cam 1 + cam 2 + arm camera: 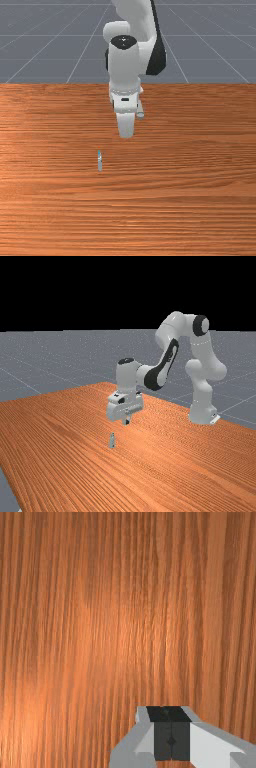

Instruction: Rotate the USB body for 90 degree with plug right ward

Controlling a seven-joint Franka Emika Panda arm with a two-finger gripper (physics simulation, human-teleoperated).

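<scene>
In the front view my gripper (126,134) hangs over the middle of the table, pointing down. The far view has the gripper (127,421) above the wood, behind and to the right of the USB body (112,441). Both black pads meet with no gap at the gripper (171,732) in the wrist view, and nothing is held. A thin grey USB body (100,161) with a bluish far end lies apart from the hand, to the front view's left and nearer that camera. Which way its plug points I cannot tell.
The orange-brown table (190,195) spreads around the USB body. Its far edge runs behind the arm in the front view. At the far view's right, the arm's base (202,412) stands by the table's edge.
</scene>
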